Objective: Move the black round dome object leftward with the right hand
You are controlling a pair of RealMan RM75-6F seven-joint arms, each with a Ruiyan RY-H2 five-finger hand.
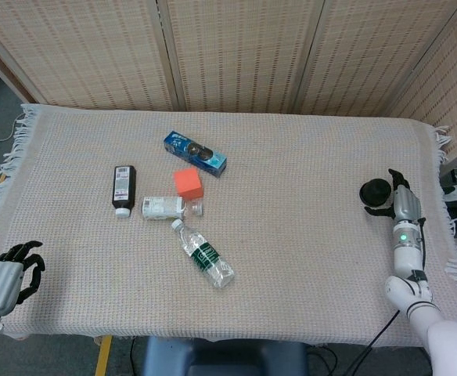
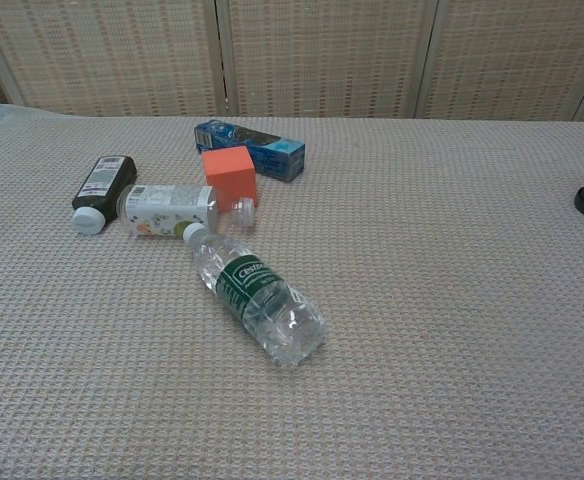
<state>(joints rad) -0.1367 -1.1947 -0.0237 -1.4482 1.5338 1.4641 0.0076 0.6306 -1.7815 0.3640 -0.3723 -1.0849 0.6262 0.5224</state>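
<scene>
At table's right edge, black dome (image 1: 375, 193), right hand (image 1: 401, 205) touching its right side

- The right hand (image 1: 397, 200) shows only in the head view, at the right side of the table, palm turned leftward and fingers pointing away from the robot.
- Its dark fingers (image 1: 393, 177) are spread apart rather than curled in, and nothing sits clearly within their grasp.
- The right forearm (image 1: 407, 251) runs up from the lower right corner, a green light glowing on its wrist.
- The left hand (image 1: 5, 276) rests at the lower left corner, fingers loosely bent and apart, holding nothing.
- The chest view shows neither hand.
</scene>
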